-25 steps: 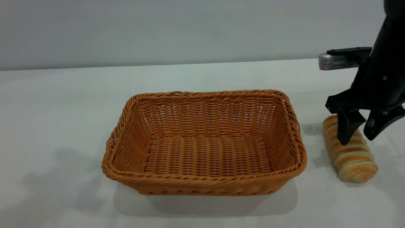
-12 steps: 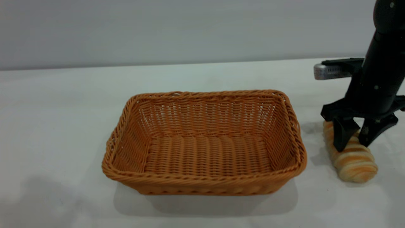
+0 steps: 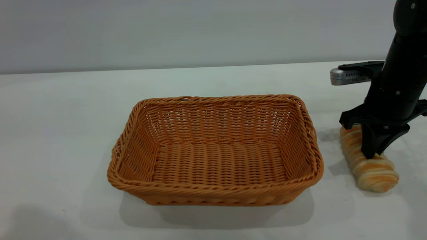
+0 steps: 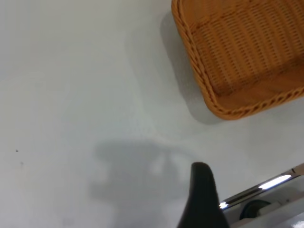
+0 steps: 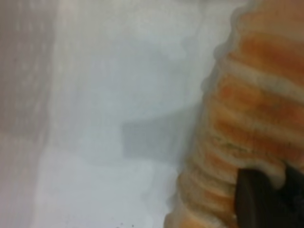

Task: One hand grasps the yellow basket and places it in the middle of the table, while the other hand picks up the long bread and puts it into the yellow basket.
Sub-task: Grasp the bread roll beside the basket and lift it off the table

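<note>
Now pinching the long bread: right gripper, lower right of the exterior frame, fingers drawn together on the roll's middle, tips pressed into the crust. Lying on the table at the right edge of the frame, just beside the yellow basket but apart from it, long axis running from upper left toward lower right. Resting flat on the surface along what shows of its underside. Mounted above the gripper on the thick black arm, a small silver-grey box, sticking out toward frame left.

Sitting upright in the centre of the exterior frame: yellow basket, braided rim unbroken, woven floor bare, shadow pooled beneath its front edge.

Seen from the right wrist camera: striped bread filling the right half of the picture, one dark fingertip pressed against it at lower right, white table to the left.

Seen from the left wrist camera: corner of the basket at upper right, white table across the rest, one black finger of the left gripper at the bottom edge, well apart from the basket, holding nothing. Cannot tell whether spread or closed, second finger out of view. Faint shadow of that gripper on the table just above the finger.
</note>
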`<action>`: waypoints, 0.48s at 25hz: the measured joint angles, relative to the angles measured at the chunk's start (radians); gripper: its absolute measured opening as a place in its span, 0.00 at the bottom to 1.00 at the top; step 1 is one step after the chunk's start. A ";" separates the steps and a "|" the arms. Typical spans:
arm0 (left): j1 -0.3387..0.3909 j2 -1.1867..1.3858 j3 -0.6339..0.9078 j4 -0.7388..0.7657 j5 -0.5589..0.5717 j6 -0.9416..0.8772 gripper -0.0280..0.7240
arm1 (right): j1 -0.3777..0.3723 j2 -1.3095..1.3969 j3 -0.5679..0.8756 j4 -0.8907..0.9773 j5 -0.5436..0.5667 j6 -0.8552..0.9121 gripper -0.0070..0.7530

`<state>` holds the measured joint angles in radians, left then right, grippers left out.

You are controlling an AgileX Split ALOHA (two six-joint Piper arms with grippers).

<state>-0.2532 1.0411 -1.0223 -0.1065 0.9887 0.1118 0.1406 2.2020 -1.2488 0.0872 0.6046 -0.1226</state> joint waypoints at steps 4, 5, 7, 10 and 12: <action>0.000 -0.058 0.030 -0.001 -0.013 0.000 0.82 | 0.000 0.001 0.000 -0.001 0.000 -0.008 0.06; 0.000 -0.070 0.035 -0.001 -0.013 0.000 0.82 | 0.000 0.001 0.000 -0.001 0.000 -0.010 0.05; 0.000 -0.094 0.040 -0.001 -0.013 0.000 0.82 | 0.000 0.001 -0.004 -0.001 0.008 -0.016 0.04; 0.000 -0.119 0.041 -0.001 -0.013 0.000 0.82 | 0.000 0.001 -0.028 -0.003 0.045 -0.018 0.04; 0.000 -0.123 0.041 -0.001 -0.011 -0.001 0.82 | 0.000 0.001 -0.045 -0.003 0.073 -0.019 0.04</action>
<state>-0.2532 0.9178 -0.9818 -0.1074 0.9774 0.1105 0.1406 2.2026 -1.2936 0.0840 0.6778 -0.1419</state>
